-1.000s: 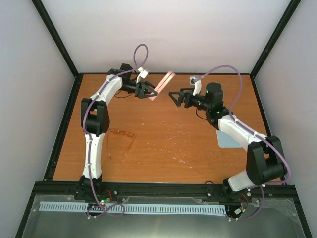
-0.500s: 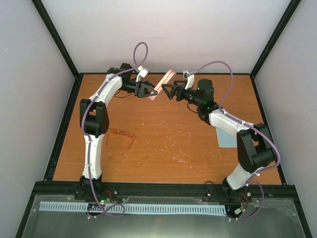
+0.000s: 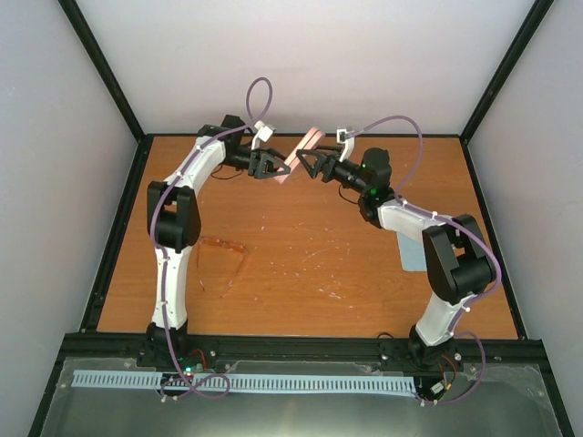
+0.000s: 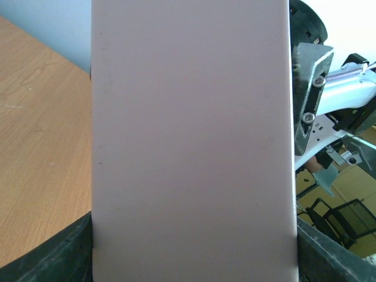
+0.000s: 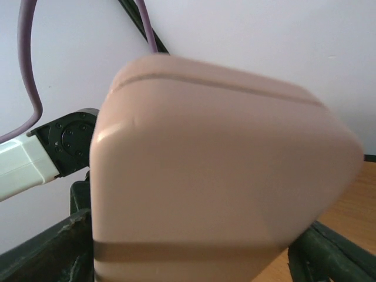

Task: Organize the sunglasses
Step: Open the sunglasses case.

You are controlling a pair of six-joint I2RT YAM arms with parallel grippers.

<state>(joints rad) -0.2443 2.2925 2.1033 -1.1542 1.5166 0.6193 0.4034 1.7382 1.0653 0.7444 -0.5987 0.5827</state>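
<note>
The pale pink case (image 3: 302, 148) is held in the air over the back of the table, tilted. My left gripper (image 3: 274, 169) is shut on its lower end; the case fills the left wrist view (image 4: 191, 141) between the dark fingers (image 4: 73, 252). My right gripper (image 3: 309, 164) is open, with its jaws either side of the case's other end, which fills the right wrist view (image 5: 211, 176). The amber-brown sunglasses (image 3: 223, 248) lie unfolded on the table beside the left arm, apart from both grippers.
A flat light blue cloth (image 3: 414, 257) lies on the table at the right, partly under the right arm. Black frame rails border the wooden table (image 3: 319, 264), with white walls behind.
My right gripper has moved left across the back of the table until its open jaws reached the case. My left gripper and the case have stayed nearly still.
</note>
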